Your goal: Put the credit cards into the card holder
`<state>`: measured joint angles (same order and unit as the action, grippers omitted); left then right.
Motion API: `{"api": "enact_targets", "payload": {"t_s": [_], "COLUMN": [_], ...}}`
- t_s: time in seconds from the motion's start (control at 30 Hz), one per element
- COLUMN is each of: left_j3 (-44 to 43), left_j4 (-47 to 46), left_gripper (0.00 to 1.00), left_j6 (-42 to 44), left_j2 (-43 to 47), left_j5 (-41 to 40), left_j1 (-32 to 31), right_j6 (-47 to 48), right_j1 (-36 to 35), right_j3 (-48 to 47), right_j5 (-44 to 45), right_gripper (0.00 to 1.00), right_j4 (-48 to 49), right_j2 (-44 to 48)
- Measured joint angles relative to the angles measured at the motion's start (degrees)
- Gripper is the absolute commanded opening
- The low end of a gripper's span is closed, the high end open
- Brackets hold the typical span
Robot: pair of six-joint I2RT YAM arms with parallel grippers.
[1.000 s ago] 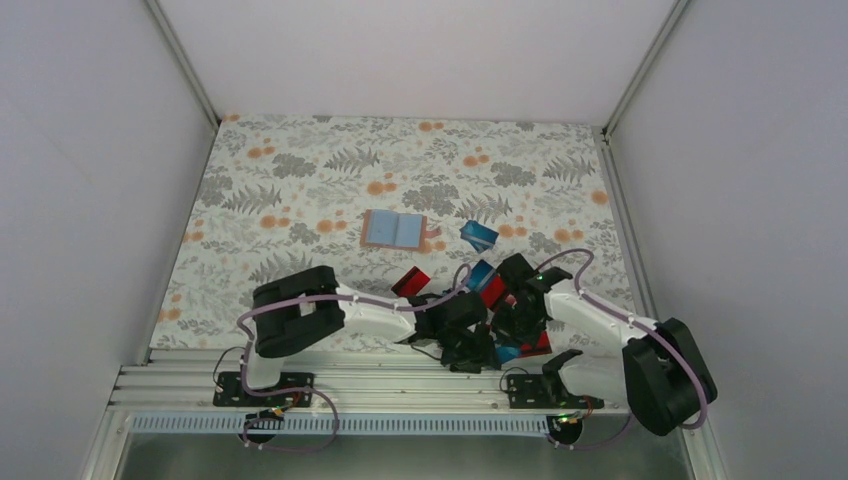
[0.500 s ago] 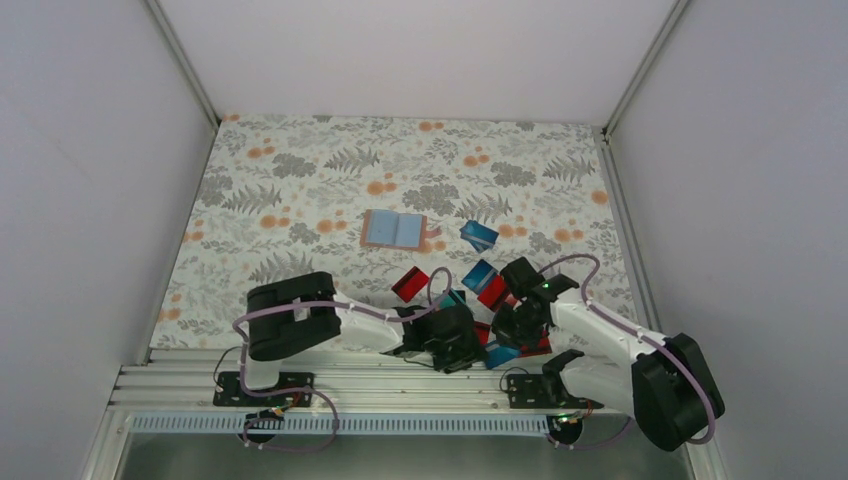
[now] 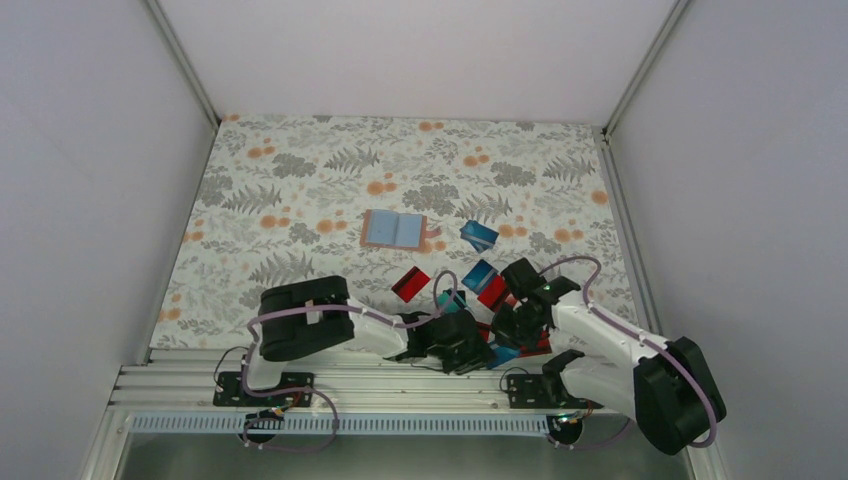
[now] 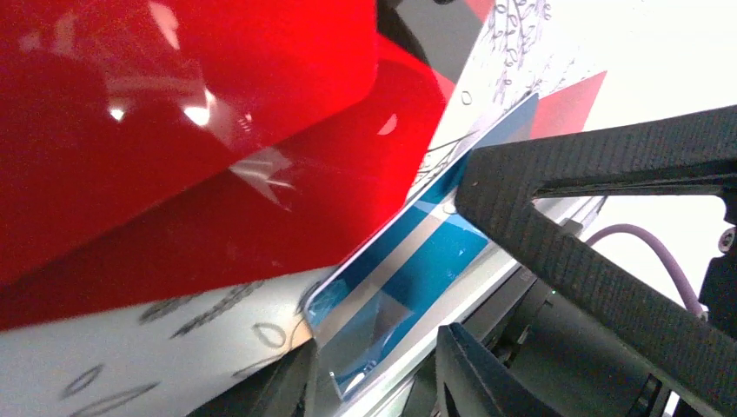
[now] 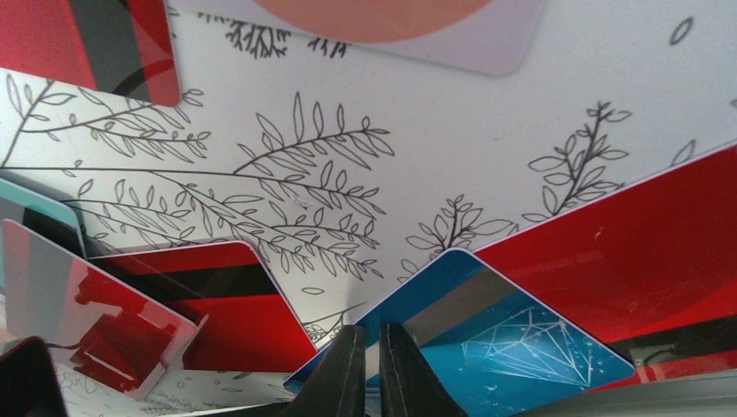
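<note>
1. pick-up step: left gripper jaws stand apart around a blue card; right gripper is clenched at the same blue card, grip unclear.
2. card holder lies open, well apart.
3. next: pinch firmly, lift, carry over.

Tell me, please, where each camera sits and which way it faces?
Top external: fixed high behind the bases, looking down over the table; left arm and right arm show whole, holder beyond.
Left wrist: low over the table, looking past the open left gripper at a blue card and red cards.
Right wrist: looking down past the shut right gripper at a diamond-printed card.
Shared: both wrist views show red cards on the floral table.
</note>
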<state>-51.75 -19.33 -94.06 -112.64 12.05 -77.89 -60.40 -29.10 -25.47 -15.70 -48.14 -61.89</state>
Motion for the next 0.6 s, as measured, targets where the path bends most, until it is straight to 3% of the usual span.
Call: {"api": "enact_targets", "payload": {"t_s": [0.37,0.6], "left_j3": [0.02,-0.15], "left_j4": [-3.48,-2.86], "left_gripper": [0.04,0.02], "left_j6": [-1.62,-0.79], "left_j2": [-1.92,-1.09], "left_j5": [-0.2,-0.2], "left_j1": [-0.39,-0.07], "right_j6": [0.09,0.59], "right_j1": [0.0,0.0], "right_j3": [0.13,-1.18], "right_j5": [-0.17,-0.07], "right_gripper": [0.06,0.12], "right_j4": [0.35,-0.13], "right_j2": [0.24,-1.22]}}
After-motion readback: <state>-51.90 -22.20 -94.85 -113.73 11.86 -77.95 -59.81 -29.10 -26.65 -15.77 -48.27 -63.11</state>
